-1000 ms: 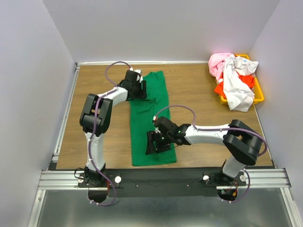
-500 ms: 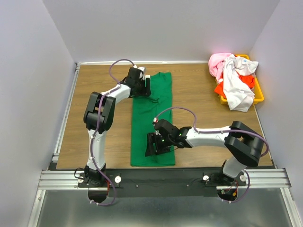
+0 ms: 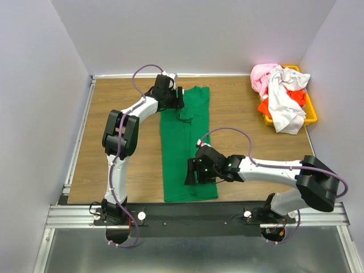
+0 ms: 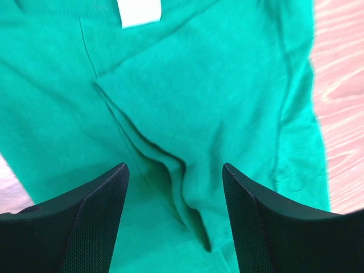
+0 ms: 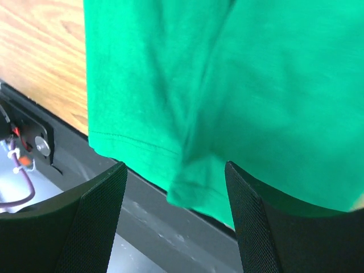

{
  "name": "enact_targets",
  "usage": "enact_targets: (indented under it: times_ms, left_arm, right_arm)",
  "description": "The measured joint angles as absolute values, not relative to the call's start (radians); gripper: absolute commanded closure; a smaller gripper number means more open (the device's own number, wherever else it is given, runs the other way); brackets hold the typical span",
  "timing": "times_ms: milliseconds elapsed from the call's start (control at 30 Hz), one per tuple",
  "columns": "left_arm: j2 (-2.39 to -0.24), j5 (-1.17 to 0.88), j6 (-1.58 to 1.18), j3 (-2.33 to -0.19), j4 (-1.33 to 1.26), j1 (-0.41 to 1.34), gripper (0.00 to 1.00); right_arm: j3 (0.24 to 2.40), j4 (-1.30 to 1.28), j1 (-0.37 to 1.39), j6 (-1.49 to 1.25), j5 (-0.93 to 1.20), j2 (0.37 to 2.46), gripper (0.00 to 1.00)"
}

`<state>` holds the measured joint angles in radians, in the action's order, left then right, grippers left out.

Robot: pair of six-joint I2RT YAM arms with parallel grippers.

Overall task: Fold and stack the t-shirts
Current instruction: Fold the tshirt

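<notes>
A bright green t-shirt [image 3: 186,149] lies as a long narrow strip down the middle of the table, its near hem at the front edge. My left gripper [image 3: 178,98] is open over the far end. In the left wrist view [image 4: 175,166] a raised fold of green cloth [image 4: 170,170] runs between its fingers, below the white neck label [image 4: 140,11]. My right gripper [image 3: 192,172] is open over the near end. In the right wrist view [image 5: 176,164] the hem [image 5: 187,185] hangs over the front rail between its fingers.
A yellow-orange bin [image 3: 310,111] at the back right holds a pink tee [image 3: 263,74], a white tee [image 3: 283,103] and an orange-red tee [image 3: 264,107], heaped and spilling over the rim. The black front rail [image 3: 227,211] runs along the near edge.
Both grippers have moved to the right, and the green t-shirt has shifted right with them. The left gripper has also moved farther back along the far end.
</notes>
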<state>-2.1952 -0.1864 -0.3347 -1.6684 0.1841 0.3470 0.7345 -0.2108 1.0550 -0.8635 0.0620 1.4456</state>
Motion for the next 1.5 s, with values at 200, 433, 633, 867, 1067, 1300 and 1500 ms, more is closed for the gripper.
enact_targets:
  times_ms: [200,433,633,867,1067,1300,1500]
  left_arm:
    - [-2.037,-0.128,-0.345,-1.638,0.197,0.363,0.24]
    - [-1.595,0.008,-0.393,-1.356,0.134,0.430,0.24]
    - [-1.298,0.112,-0.507,-0.951,0.114,0.541,0.25]
    - [-1.188,0.180,-0.646,-0.735,0.242,0.656,0.28]
    - [-1.116,0.224,-0.762,-0.673,0.312,0.750,0.30]
    - [-1.034,0.262,-0.880,-0.629,0.414,0.874,0.29]
    - [-0.956,0.281,-0.965,-0.580,0.485,0.920,0.29]
  right_arm:
    - [0.753,-0.339,1.055,-0.865,-0.065,1.362,0.23]
    - [0.753,-0.538,1.055,-0.902,-0.167,1.298,0.24]
    - [0.738,-0.624,1.055,-0.942,-0.187,1.225,0.28]
    - [0.679,-0.646,1.055,-0.974,-0.171,1.215,0.36]
    - [0.652,-0.651,1.055,-0.996,-0.156,1.191,0.42]
    - [0.617,-0.622,1.055,-1.005,-0.104,1.189,0.45]
    - [0.606,-0.608,1.055,-1.005,-0.082,1.200,0.48]
